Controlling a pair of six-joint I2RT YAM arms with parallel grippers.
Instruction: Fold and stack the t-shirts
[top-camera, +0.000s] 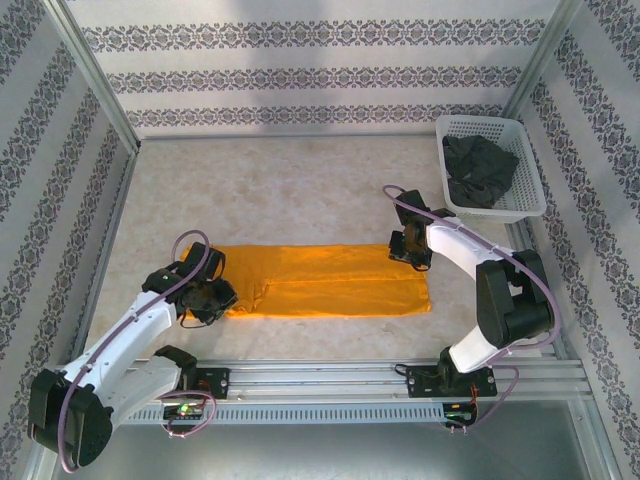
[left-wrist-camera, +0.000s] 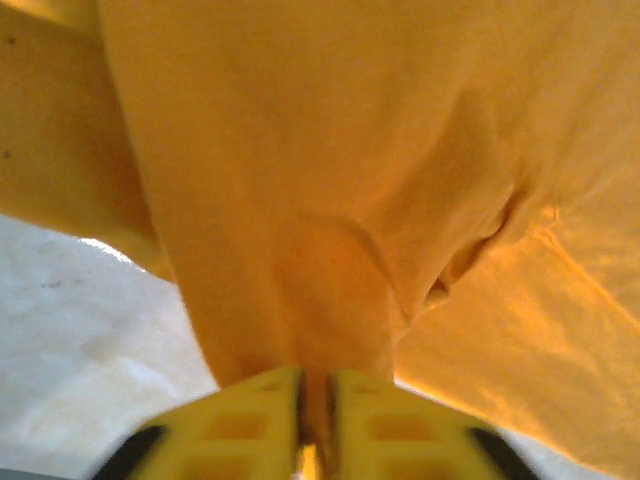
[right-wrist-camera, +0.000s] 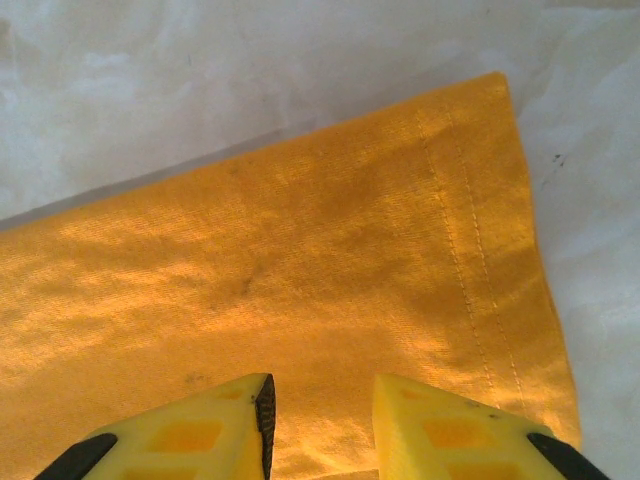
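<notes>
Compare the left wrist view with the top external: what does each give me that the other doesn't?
Left wrist: the left gripper shut on a bunched fold of the orange t-shirt. Top external: the shirt's whole folded strip, the right gripper at its right end, and the grey t-shirt in the white basket. Shared: orange cloth on the pale table.

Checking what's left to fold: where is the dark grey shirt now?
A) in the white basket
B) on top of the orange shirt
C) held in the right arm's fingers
A: the grey shirt lies bunched inside the white basket, apart from the flat orange shirt.
</notes>
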